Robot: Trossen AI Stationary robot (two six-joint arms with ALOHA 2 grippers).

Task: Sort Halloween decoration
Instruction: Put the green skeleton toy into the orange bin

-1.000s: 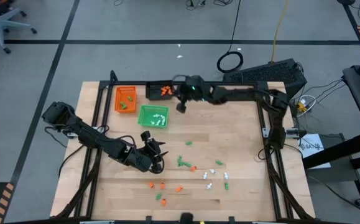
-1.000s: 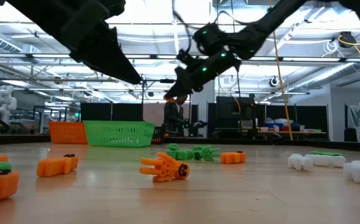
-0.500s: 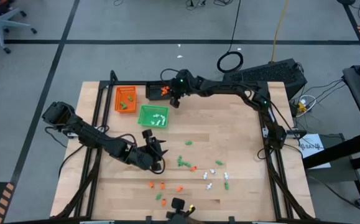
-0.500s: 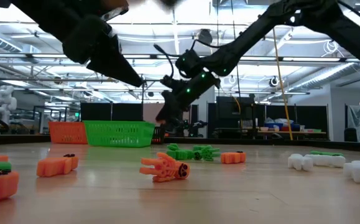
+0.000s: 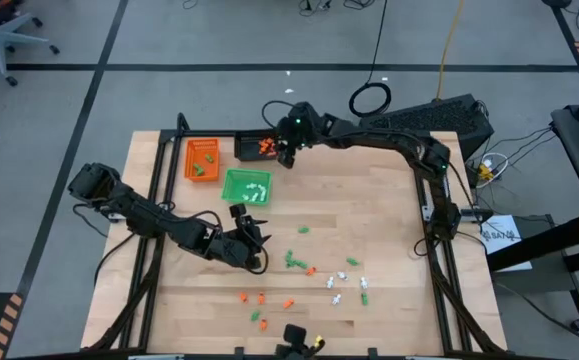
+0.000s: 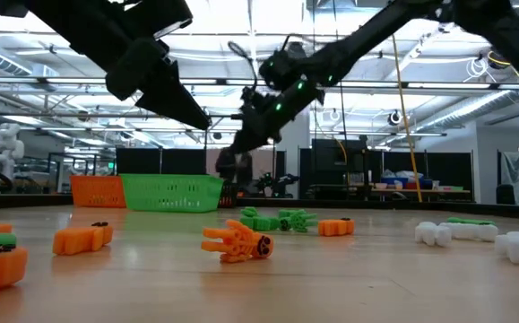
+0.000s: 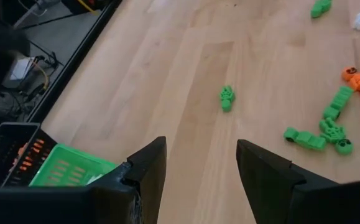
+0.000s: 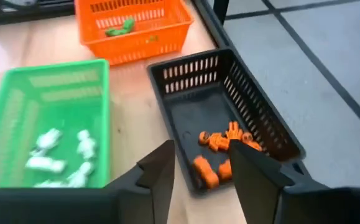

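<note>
High view: right gripper (image 5: 287, 152) hangs over the black tray (image 5: 256, 147) at the tabletop's far edge, beside the orange tray (image 5: 202, 159) near the far left corner; the green tray (image 5: 246, 187) sits just nearer. Left gripper (image 5: 252, 232) hovers mid-table, left of centre. Halloween decoration (image 5: 309, 272) lies scattered toward the near edge: green, orange, white pieces.

Low view: an orange piece (image 6: 237, 241) lies in the foreground, green ones (image 6: 277, 219) behind it, white ones (image 6: 470, 234) to one side.

Left wrist view: fingers (image 7: 147, 168) stand apart, nothing between; green pieces (image 7: 227, 98) on bare wood.

Right wrist view: fingers (image 8: 160, 169) apart, empty, above the black tray holding orange pieces (image 8: 220, 149); white pieces (image 8: 61, 155) in the green tray, green pieces (image 8: 120, 27) in the orange tray.
</note>
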